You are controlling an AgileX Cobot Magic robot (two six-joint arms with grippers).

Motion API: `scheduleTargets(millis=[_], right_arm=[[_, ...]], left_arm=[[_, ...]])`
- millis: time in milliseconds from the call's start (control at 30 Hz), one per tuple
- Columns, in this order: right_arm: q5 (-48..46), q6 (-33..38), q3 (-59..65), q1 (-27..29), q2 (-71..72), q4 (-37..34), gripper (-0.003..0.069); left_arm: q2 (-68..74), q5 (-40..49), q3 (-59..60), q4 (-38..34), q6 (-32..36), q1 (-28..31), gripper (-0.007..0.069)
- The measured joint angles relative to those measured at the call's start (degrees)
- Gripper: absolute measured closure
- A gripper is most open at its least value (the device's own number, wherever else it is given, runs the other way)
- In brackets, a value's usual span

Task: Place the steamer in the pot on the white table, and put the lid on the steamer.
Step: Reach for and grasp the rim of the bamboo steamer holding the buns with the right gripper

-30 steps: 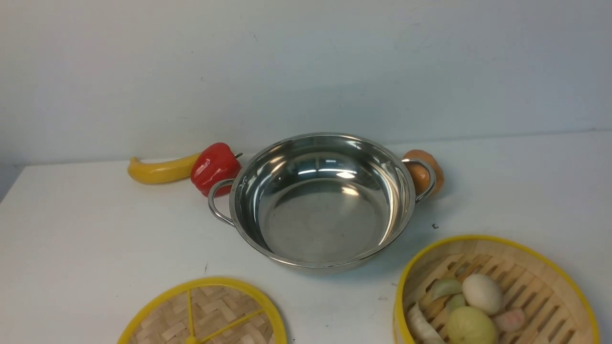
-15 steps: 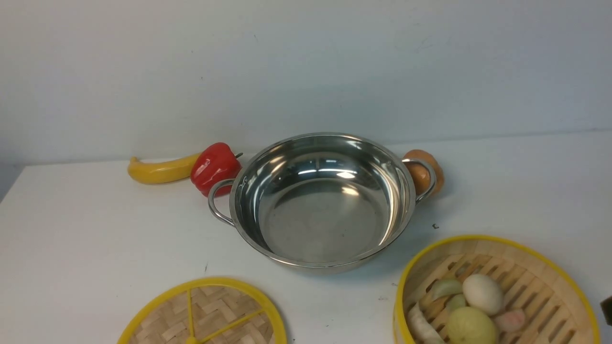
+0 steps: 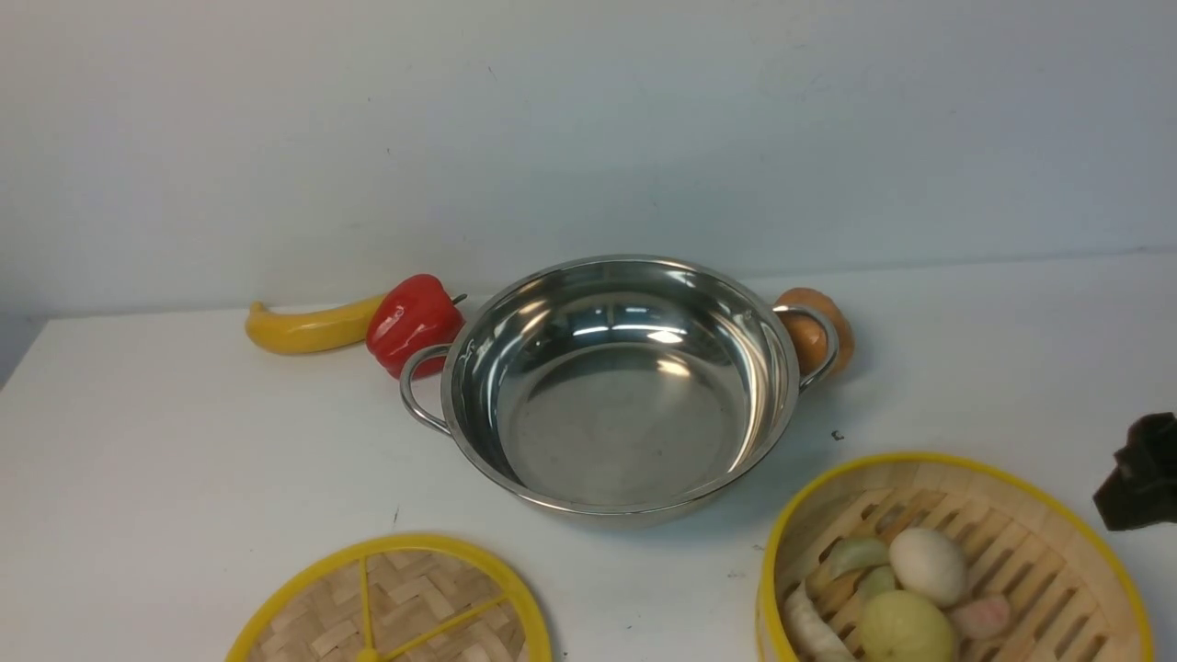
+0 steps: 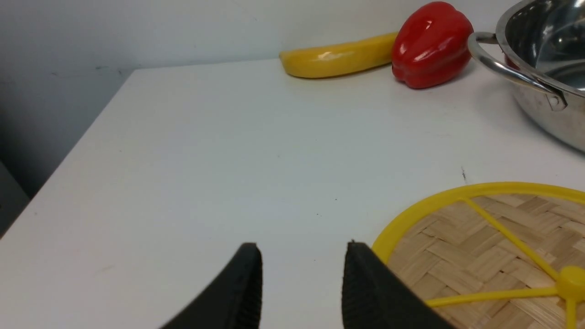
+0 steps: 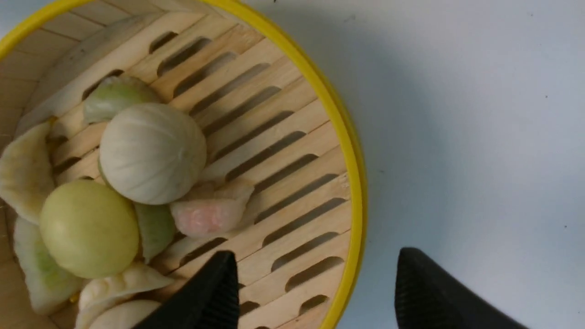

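Bamboo lid [image 3: 394,605] and steamer [image 3: 1021,542] cut off below.

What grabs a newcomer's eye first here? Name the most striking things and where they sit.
The shiny, empty pot stands at the middle of the white table, a red pepper and a yellow banana to its left at the back. At the near right the steamer holds pale buns and dumplings, the open right gripper straddling its yellow rim; the lid lies flat at the near left.

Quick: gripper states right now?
Left gripper: open, empty, near the lid.
Right gripper: open, empty, fingers either side of the steamer rim.
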State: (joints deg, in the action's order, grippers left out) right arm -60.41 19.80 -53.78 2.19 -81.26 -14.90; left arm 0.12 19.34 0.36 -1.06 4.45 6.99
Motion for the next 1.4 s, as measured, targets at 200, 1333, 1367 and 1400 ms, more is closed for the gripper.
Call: scheduleTargets(millis=[200,1333,1367,1400], right_arm=[[0.10,0.38,0.00,0.00,-4.69,3.63,0.0211],[7.74,-5.69,-0.11,-6.88,-15.50,13.89,0.0384],[7.81,-6.42,-0.11,-6.88,-15.50,14.44,0.0393],[7.81,-6.50,-0.11,-6.88,-15.50,14.44,0.0398]], left_arm=[[0.00,0.00,0.00,0.00,0.00,0.00,0.0384],[0.00,0.00,0.00,0.00,0.00,0.00,0.0384],[0.00,0.00,0.00,0.00,0.00,0.00,0.0384],[0.00,0.00,0.00,0.00,0.00,0.00,0.0384]])
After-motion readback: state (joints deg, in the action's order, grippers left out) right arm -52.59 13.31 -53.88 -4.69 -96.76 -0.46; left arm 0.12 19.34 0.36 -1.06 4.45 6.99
